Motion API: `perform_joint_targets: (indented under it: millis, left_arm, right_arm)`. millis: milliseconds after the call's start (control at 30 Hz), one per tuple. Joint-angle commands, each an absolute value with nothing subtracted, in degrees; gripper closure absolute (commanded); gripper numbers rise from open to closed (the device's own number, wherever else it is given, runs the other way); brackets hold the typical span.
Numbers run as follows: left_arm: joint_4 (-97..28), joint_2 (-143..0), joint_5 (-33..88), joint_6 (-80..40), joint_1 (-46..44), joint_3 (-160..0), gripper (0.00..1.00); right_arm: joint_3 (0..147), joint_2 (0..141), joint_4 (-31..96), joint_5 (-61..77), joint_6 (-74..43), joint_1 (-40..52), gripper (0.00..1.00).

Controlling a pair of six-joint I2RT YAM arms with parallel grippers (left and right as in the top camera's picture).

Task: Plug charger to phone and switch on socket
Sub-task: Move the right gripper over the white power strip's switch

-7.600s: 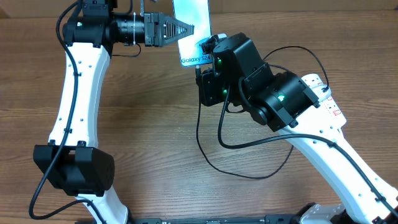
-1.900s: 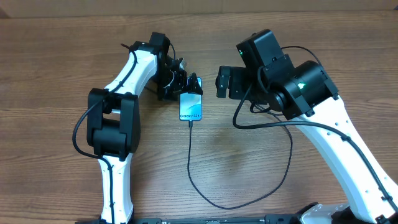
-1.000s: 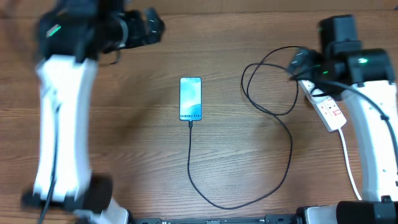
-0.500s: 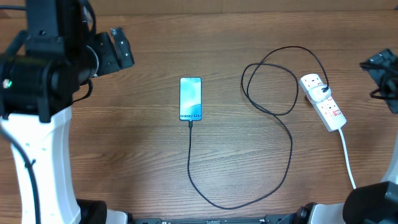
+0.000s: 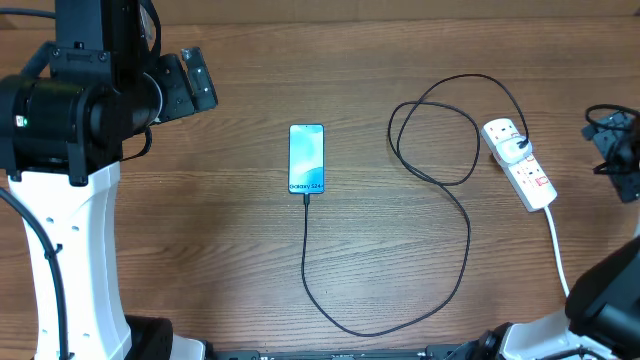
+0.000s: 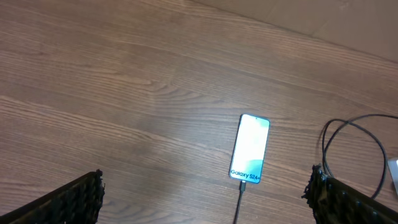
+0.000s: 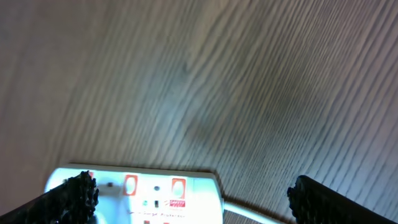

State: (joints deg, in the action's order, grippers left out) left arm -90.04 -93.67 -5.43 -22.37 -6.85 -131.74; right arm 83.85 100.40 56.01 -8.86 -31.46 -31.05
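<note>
The phone [image 5: 307, 158] lies flat mid-table, screen up, with "Galaxy S24" text; the left wrist view shows the phone [image 6: 250, 157] too. The charger [image 5: 306, 250] has its tip in the phone's bottom edge, then loops across the table to a white plug in the socket [image 5: 522, 168]. My left gripper [image 5: 190, 85] hangs open and empty at the upper left, well away from the phone. My right gripper [image 5: 612, 150] stands open at the right edge, just right of the socket. In the right wrist view the socket [image 7: 143, 193] and its red switches [image 7: 130, 185] sit between the open jaws.
The socket's thick white cord [image 5: 558, 255] runs down toward the table's front right. The charger's loops [image 5: 432, 140] lie left of the socket. The table is brown wood; the left arm's white links [image 5: 70, 240] stand along the left side.
The right arm has drawn back from over the socket to the right edge. The left arm has swung to the upper left. Phone and cable lie still.
</note>
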Motion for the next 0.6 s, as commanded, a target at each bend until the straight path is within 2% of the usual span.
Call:
perform_joint_targets:
  millis: [0, 233, 400, 567]
  left_arm:
    - [-89.95, -93.76, -6.39, -22.92, -6.68, -132.00, 0.00]
    - [-89.95, -93.76, -6.39, -22.92, -6.68, -132.00, 0.00]
    - [-89.95, -93.76, -6.39, -22.92, -6.68, -132.00, 0.00]
    - [-89.95, -93.76, -6.39, -22.92, -6.68, -132.00, 0.00]
  right_arm:
    - [83.50, 101.84, 54.87, -8.95, -29.69, -30.92, 0.00]
    - [83.50, 105.12, 53.12, -7.68, -24.51, -30.76, 0.00]
    - [83.50, 106.61, 50.54, 0.14, -13.17, -29.93, 0.00]
    - [82.78, 106.80, 50.61, -1.76, -12.10, -29.41, 0.00]
